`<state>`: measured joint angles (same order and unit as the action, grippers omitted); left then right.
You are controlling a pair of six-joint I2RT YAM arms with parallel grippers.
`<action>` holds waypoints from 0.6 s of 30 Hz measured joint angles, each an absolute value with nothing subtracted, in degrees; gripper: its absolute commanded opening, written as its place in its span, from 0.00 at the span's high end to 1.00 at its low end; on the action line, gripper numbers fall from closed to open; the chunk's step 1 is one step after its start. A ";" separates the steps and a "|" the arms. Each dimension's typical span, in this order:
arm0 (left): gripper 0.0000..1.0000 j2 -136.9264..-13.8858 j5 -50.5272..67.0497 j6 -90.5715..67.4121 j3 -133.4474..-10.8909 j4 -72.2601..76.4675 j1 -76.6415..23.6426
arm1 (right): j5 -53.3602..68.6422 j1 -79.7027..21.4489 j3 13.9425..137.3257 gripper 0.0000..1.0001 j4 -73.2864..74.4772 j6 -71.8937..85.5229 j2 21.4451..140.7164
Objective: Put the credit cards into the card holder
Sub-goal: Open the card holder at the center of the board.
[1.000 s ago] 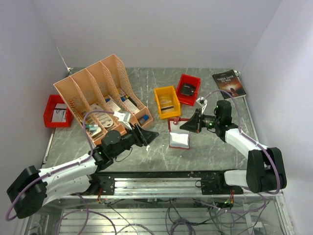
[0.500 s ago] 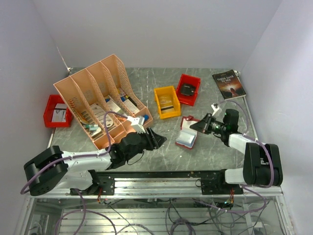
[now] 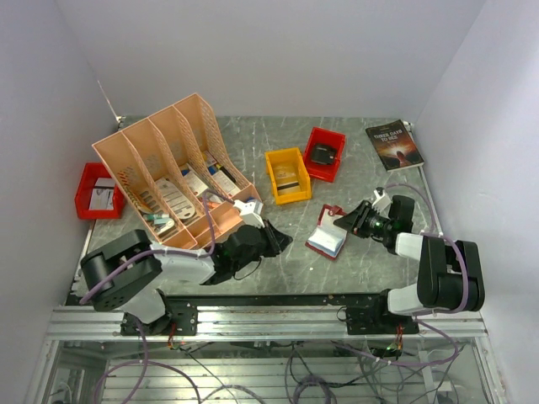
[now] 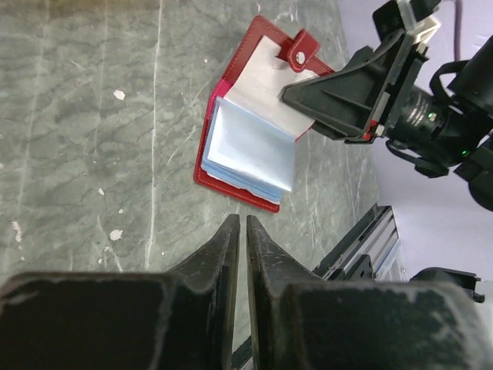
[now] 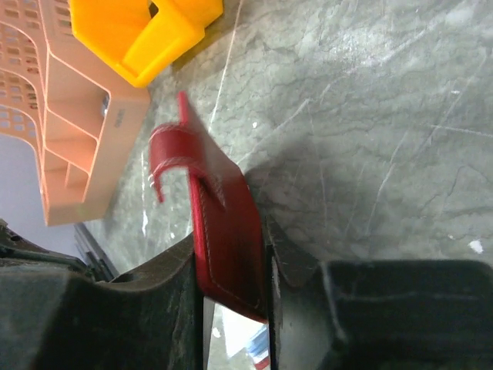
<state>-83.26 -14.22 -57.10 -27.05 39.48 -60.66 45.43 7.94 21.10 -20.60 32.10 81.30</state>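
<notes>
- The left gripper (image 4: pixel 239 221) has its jaws almost together, with only a thin slit between them and nothing in it.
- The card holder (image 4: pixel 254 108) lies open on the table (image 4: pixel 77 116), just ahead of these tips and apart from them, with its clear pockets (image 4: pixel 258 154) facing up.
- The right gripper (image 5: pixel 229 231) has its jaws partly open around the red cover of the holder, beside the snap strap (image 4: pixel 302 52); this flap stands tilted up.

Left claw (image 4: pixel 242 223) pinched — right claw (image 5: pixel 231 258) partly open
</notes>
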 measured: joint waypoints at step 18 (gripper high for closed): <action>0.80 -93.01 -13.58 -60.53 -31.48 41.93 -64.36 | 43.05 7.92 38.35 0.62 0.10 9.04 86.37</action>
